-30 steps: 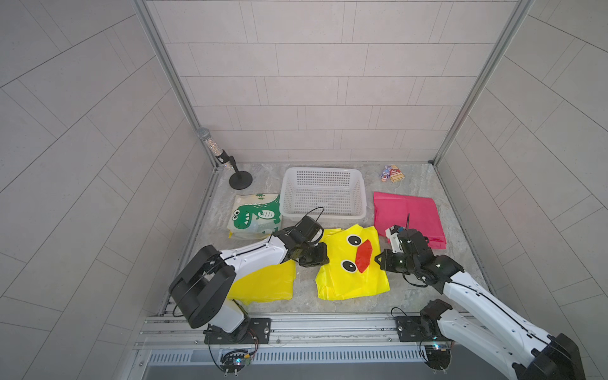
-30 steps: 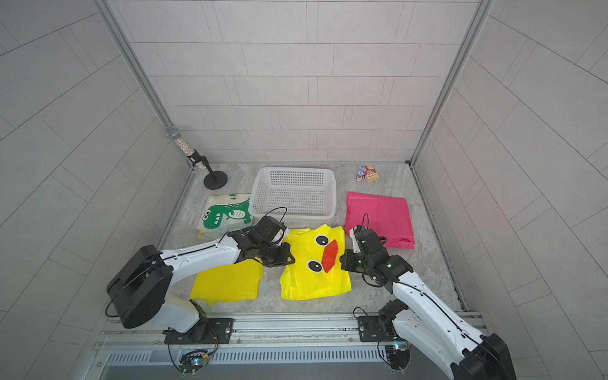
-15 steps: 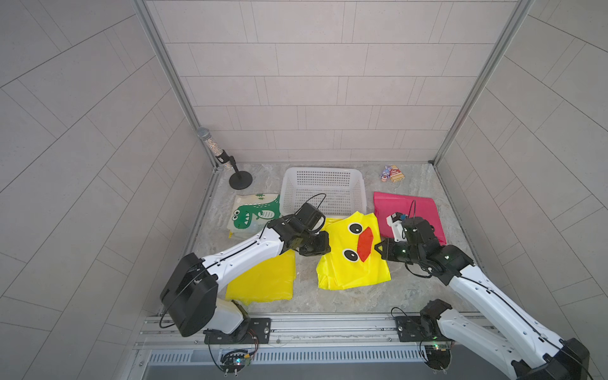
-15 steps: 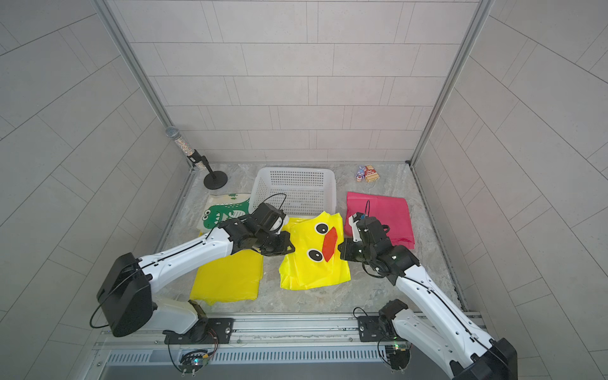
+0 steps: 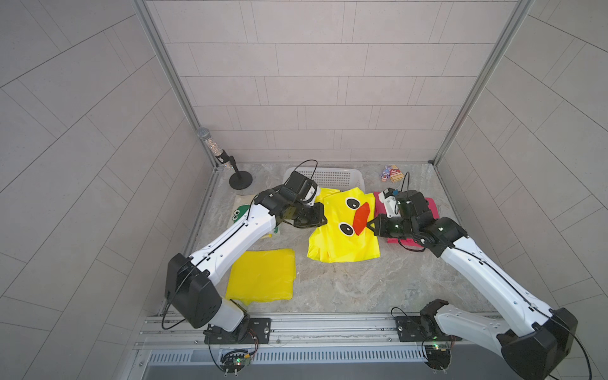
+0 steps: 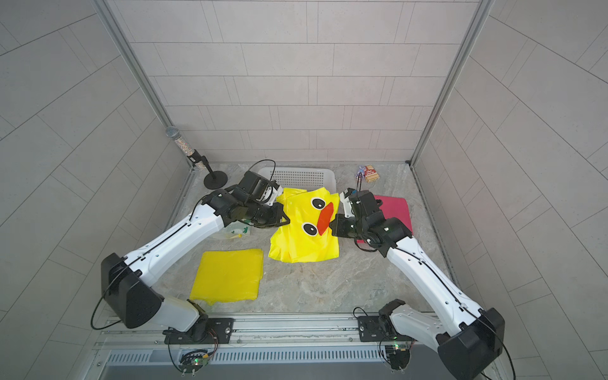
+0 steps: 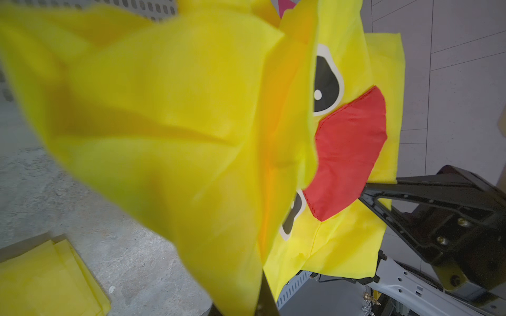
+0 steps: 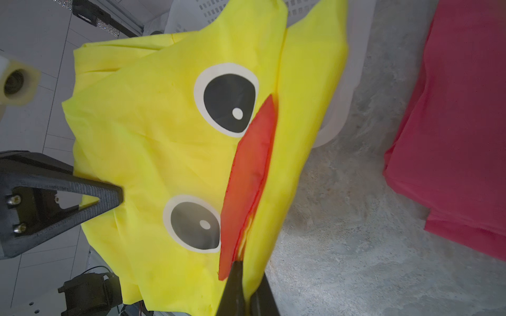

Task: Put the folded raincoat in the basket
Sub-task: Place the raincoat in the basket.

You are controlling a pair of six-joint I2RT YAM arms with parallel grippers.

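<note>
Hanging between two pincers, a folded yellow raincoat (image 5: 342,230) is held up on the side of the basket (image 5: 332,173) nearest the arm bases. Its far edge overlaps the basket's near rim in both top views. Whether its lowest edge clears the table (image 5: 345,289) cannot be told.

The left pincer (image 5: 321,217) is pressed together on one side edge. The right pincer (image 5: 370,227) is pinched shut on the opposite edge, beside the red beak flap. The basket is judged to lie straight ahead of both pincers, its long axis crosswise, with neither arm nearer.

The raincoat is thin, soft cloth, creased and sagging, printed with two black-and-white duck eyes. The basket is rigid white plastic, rectangular, with perforated grid walls and a rolled rim.
</note>
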